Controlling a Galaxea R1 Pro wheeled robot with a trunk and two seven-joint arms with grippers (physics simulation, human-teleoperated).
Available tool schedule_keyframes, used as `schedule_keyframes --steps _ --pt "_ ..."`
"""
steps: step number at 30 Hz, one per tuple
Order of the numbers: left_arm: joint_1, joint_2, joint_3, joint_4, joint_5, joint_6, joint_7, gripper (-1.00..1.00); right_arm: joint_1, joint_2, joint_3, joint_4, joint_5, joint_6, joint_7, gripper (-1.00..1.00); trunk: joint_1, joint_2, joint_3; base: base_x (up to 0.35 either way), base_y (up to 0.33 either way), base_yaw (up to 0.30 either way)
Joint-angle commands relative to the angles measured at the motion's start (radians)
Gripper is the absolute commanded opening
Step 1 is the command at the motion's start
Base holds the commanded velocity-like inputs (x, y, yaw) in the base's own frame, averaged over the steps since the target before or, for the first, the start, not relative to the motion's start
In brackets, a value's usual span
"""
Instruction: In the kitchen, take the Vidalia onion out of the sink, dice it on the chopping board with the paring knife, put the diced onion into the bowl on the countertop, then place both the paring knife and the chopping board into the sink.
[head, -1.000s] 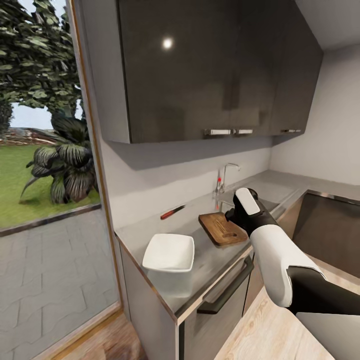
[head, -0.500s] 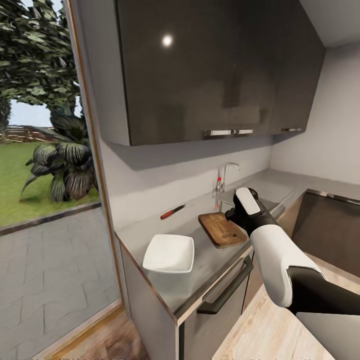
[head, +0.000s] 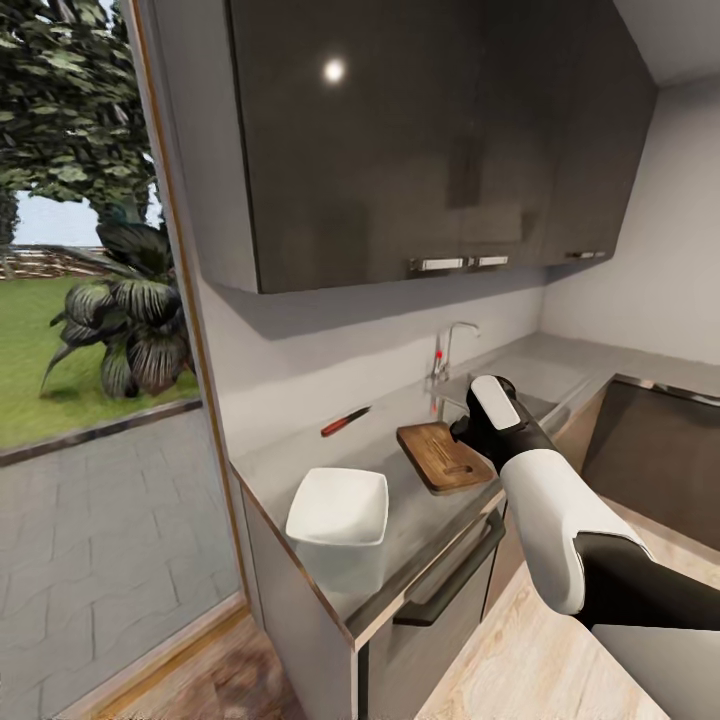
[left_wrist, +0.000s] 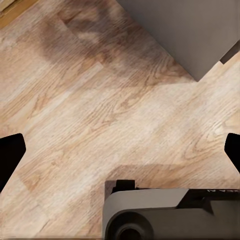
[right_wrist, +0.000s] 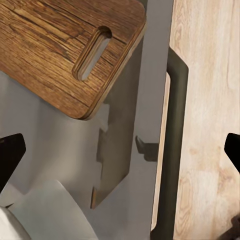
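Onion presumably lies in the sink (head: 455, 398), unseen; fetching it seems the step in hand. Right claw (right_wrist: 120, 150) (fingers wide apart, empty) hovers over the chopping board (head: 445, 457) on the tabletop (head: 420, 520); next, reach into the basin.

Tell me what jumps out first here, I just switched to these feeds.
The right arm reaches in from the lower right, its hand hanging over the near corner of the board on the steel countertop. The white bowl sits toward the counter's near end, and the red-handled knife lies by the wall behind it. Dark glossy cabinets loom overhead, with a garden through the opening at left.
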Motion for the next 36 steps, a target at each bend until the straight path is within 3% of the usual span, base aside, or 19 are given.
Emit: schedule_keyframes --steps 1,13,15,19,25,36 --pt "0.000 0.000 -0.005 -0.002 0.000 -0.001 0.007 1.00 -0.001 0.001 -0.004 -0.002 -0.002 0.008 -0.005 1.00 -0.004 0.006 0.000 0.000 0.000 0.000" --pt "0.000 0.000 -0.005 -0.002 0.000 -0.001 0.007 1.00 -0.001 -0.001 -0.007 -0.009 -0.001 0.009 -0.007 1.00 -0.050 0.090 0.027 0.000 0.000 0.000" --pt "0.000 0.000 -0.005 -0.002 0.000 -0.001 0.007 1.00 -0.001 -0.009 -0.008 -0.010 -0.001 0.009 -0.007 1.00 -0.057 0.104 0.033 0.000 0.000 0.000" --pt "0.000 0.000 -0.005 -0.002 0.000 -0.001 0.007 1.00 -0.002 -0.057 -0.007 -0.013 -0.004 0.011 -0.007 1.00 -0.073 0.132 0.045 0.000 0.000 0.000" --pt "0.000 0.000 -0.005 -0.002 0.000 -0.001 0.007 1.00 -0.002 -0.084 -0.007 -0.006 -0.006 0.017 0.000 1.00 -0.096 0.174 0.064 0.000 0.000 0.000" --pt "0.000 0.001 -0.005 -0.002 0.000 -0.002 0.007 1.00 -0.002 -0.092 -0.003 -0.009 -0.004 0.019 0.009 1.00 -0.138 0.251 0.099 0.000 0.000 0.000"
